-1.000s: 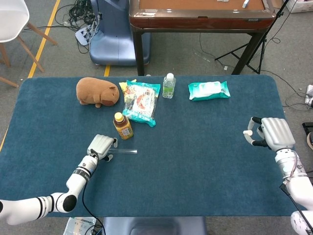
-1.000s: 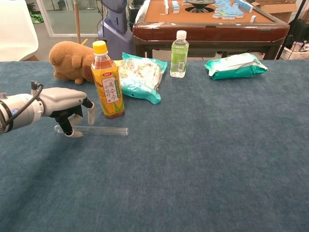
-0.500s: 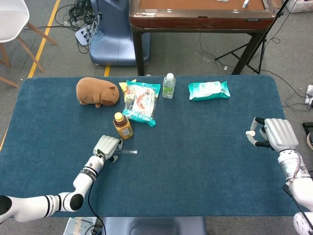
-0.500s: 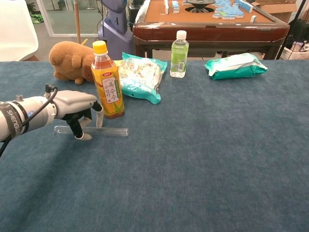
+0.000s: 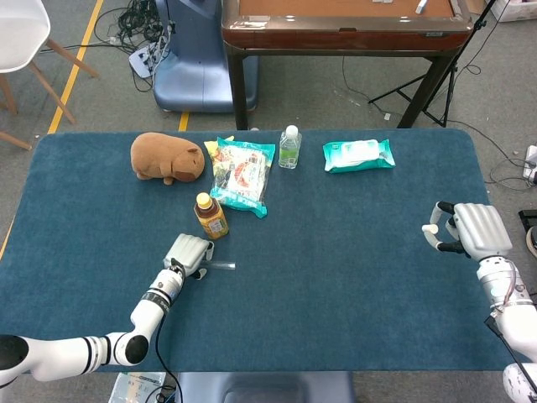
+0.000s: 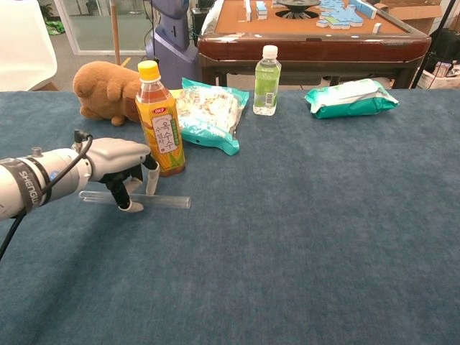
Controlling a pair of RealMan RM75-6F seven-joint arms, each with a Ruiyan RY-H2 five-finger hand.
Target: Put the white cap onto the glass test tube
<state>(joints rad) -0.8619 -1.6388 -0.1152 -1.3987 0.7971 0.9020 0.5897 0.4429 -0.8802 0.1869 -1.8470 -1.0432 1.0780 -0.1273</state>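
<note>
The glass test tube (image 6: 169,202) lies flat on the blue table cloth, just in front of the orange tea bottle (image 6: 160,129). My left hand (image 6: 115,162) is down over the tube's left part, thumb in front of it and a fingertip behind, pinching it. In the head view the same left hand (image 5: 186,252) covers most of the tube (image 5: 220,265). My right hand (image 5: 470,231) hovers at the table's right edge with fingers curled, and a small white piece that looks like the white cap (image 5: 431,228) sits between thumb and finger. The chest view does not show the right hand.
Behind the tube stand the tea bottle (image 5: 210,216), a snack bag (image 5: 242,175), a brown plush toy (image 5: 166,157), a small water bottle (image 5: 289,147) and a green wipes pack (image 5: 358,154). Bare blue cloth (image 5: 336,252) spans the middle.
My left hand has slid right along the tube and closed onto it; the tube shifted slightly toward me. The right hand drifted a little to the right.
</note>
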